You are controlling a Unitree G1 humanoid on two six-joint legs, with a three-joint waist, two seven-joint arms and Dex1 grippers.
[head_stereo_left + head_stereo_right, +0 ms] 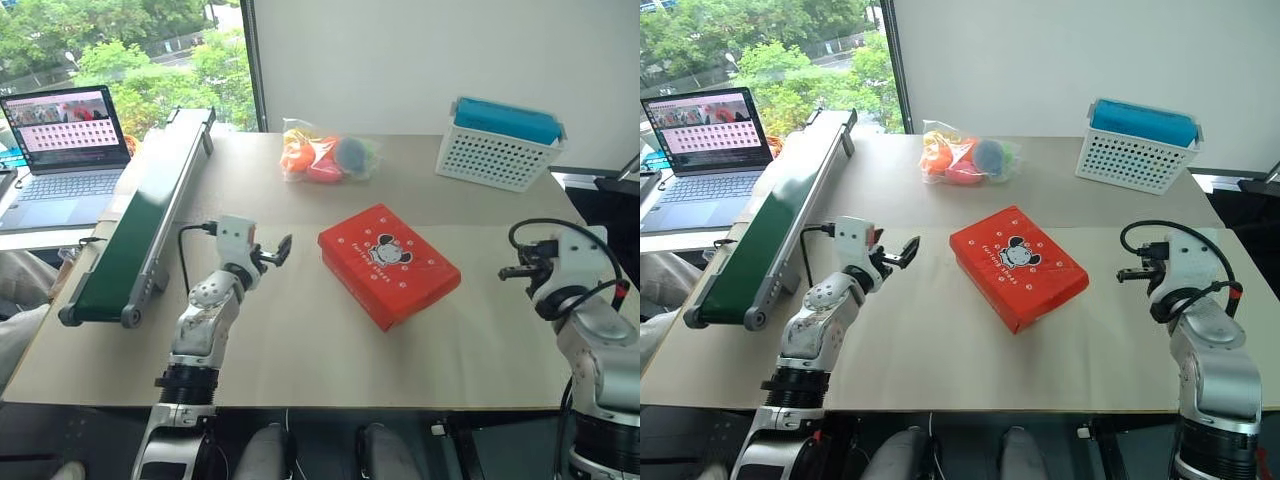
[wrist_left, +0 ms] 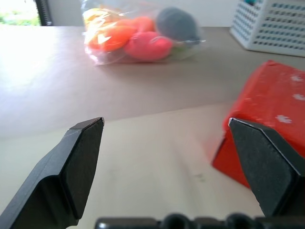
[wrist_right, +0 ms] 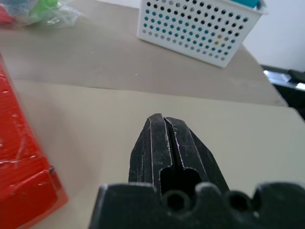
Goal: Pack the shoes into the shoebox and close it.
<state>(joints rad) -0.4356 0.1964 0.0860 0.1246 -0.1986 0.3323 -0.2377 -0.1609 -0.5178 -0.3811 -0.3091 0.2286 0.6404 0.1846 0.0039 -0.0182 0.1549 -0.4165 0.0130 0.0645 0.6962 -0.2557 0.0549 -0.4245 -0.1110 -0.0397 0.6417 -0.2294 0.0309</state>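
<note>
The red-orange shoebox (image 1: 389,264) lies closed in the middle of the table, its lid with the cartoon mouse facing up. The shoes are out of view. My left gripper (image 1: 278,251) hovers to the left of the box, apart from it, open with nothing between its fingers (image 2: 81,157); a box corner (image 2: 267,119) sits just beyond one fingertip. My right gripper (image 1: 512,271) is off to the right of the box, shut and empty, its fingers (image 3: 164,143) pressed together, with the box edge (image 3: 19,176) beside it.
A clear bag of colourful toys (image 1: 325,155) lies behind the box. A white perforated basket with a blue top (image 1: 498,143) stands at the back right. A green conveyor (image 1: 140,225) runs along the table's left edge, with a laptop (image 1: 62,150) beyond it.
</note>
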